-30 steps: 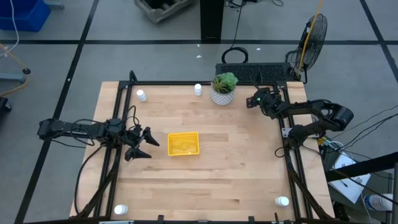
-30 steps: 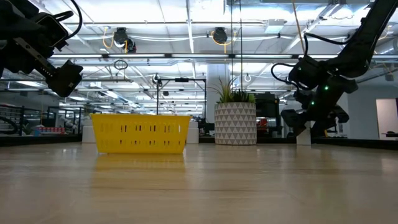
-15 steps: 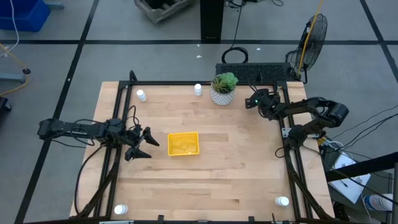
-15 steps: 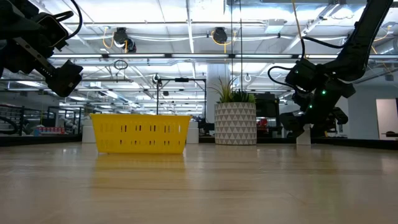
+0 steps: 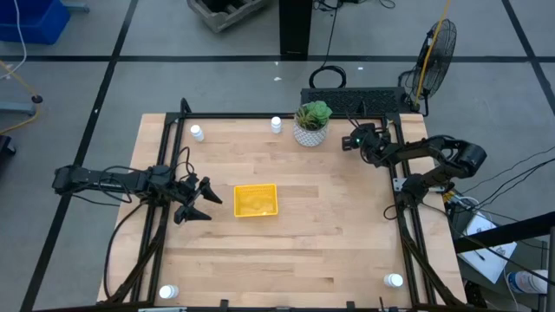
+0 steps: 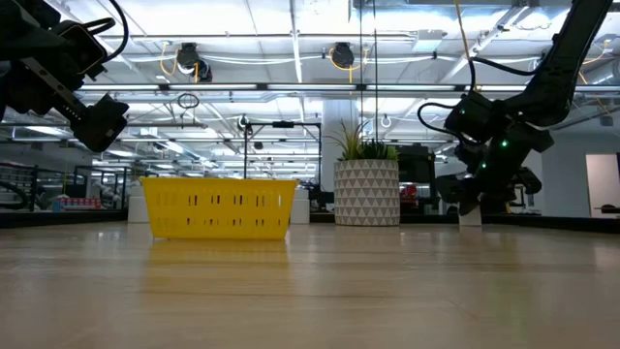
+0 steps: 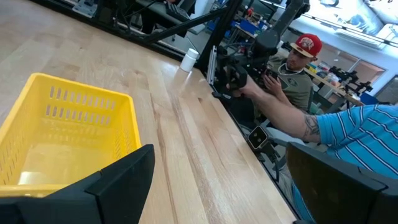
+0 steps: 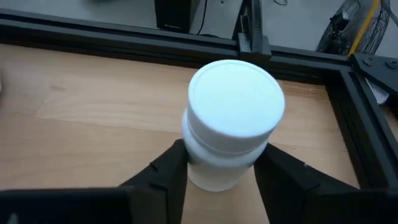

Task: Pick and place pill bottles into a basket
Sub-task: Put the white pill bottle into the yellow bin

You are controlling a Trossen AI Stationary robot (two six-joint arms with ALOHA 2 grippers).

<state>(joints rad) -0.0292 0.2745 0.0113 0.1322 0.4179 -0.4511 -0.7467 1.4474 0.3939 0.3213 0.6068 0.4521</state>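
Yellow basket is sitting on the wooden surface, nearer the left arm, and is serving as landmark. Left tool is hanging just beside the basket on its outer side, fingers spread wide apart, gripping nothing. Right tool is working well away from the basket, just past the plant pot, near the back corner of the frame; its fingers are pressing together on a white pill bottle, clamping its body below the cap. Four other pill bottles are standing far from the basket: two at the back edge, two at the front corners.
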